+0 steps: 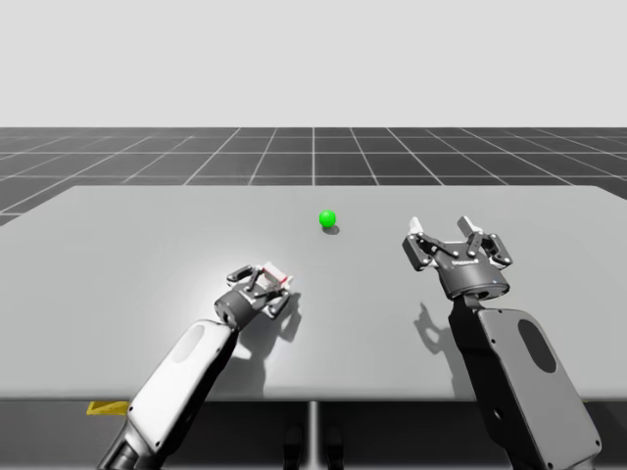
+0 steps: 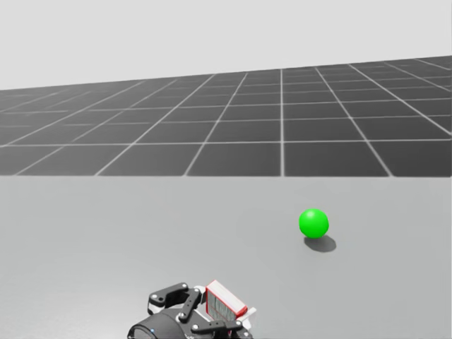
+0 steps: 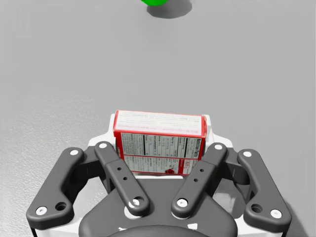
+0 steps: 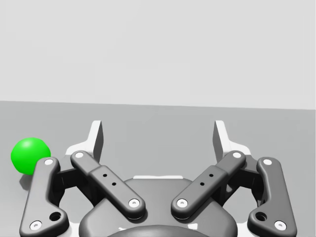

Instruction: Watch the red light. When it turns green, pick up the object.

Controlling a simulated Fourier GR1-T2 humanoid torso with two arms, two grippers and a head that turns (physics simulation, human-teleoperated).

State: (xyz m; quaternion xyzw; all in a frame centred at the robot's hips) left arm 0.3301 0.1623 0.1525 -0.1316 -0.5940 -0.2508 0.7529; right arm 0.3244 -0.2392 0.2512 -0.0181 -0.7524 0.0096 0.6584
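The light is a green ball (image 1: 327, 218) (image 2: 313, 222) resting on the grey table (image 1: 137, 245), far of centre. A small red and white box (image 1: 274, 278) (image 2: 224, 301) (image 3: 159, 140) sits between the fingers of my left gripper (image 1: 266, 285) (image 3: 159, 133), which is shut on the box at the table's near left. The green ball (image 3: 157, 2) lies well ahead of that gripper. My right gripper (image 1: 447, 235) (image 4: 159, 134) hangs open above the table's right side with nothing between its fingers; the green ball (image 4: 30, 155) lies off to its side.
The table's near edge (image 1: 313, 397) runs beneath both arms. A small yellow scrap (image 1: 106, 407) shows below that edge at the left. A dark gridded floor (image 2: 282, 127) stretches beyond the table's far edge.
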